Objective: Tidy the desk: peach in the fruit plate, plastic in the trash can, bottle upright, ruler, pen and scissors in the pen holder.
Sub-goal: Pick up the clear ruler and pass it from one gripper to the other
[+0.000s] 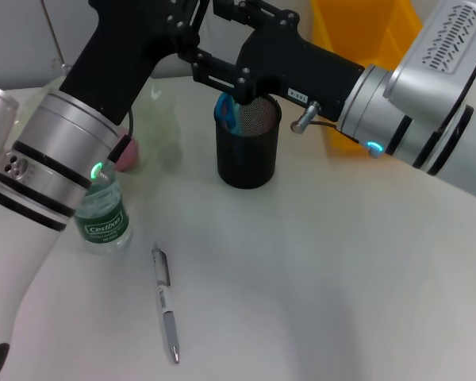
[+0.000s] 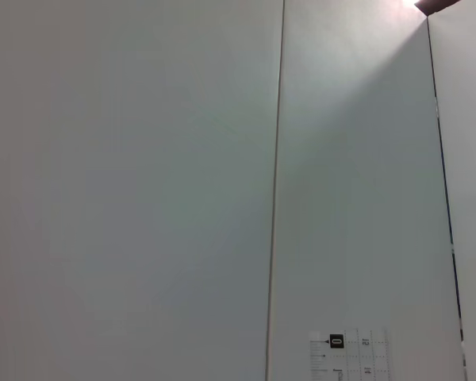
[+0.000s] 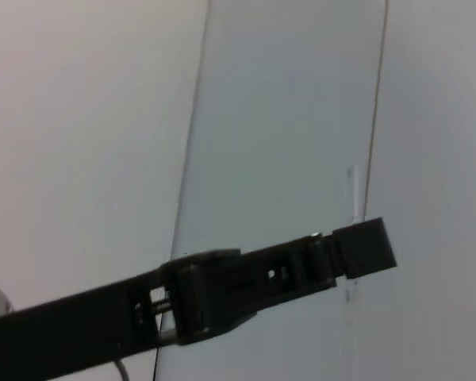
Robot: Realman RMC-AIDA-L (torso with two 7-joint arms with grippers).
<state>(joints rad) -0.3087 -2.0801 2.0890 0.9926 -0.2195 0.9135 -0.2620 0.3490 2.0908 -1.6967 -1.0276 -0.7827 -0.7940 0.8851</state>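
Note:
A black mesh pen holder (image 1: 247,147) stands at the middle back with blue scissors (image 1: 226,111) in it. A pen (image 1: 165,303) lies on the table in front. A bottle (image 1: 103,218) with a green label stands upright at the left. A pink peach (image 1: 128,156) shows partly behind my left arm. My right gripper (image 1: 216,70) hovers just above and left of the holder's rim. My left gripper (image 1: 182,20) is raised at the top, next to the right one. A clear ruler (image 2: 357,349) with printed marks shows at the bottom edge of the left wrist view and also shows in the right wrist view (image 3: 285,119).
A yellow bin (image 1: 365,32) stands at the back right behind my right arm. A pale translucent dish (image 1: 160,119) sits behind the peach. My left arm (image 1: 55,159) crosses the left side above the bottle. The white table (image 1: 341,278) stretches to the front right.

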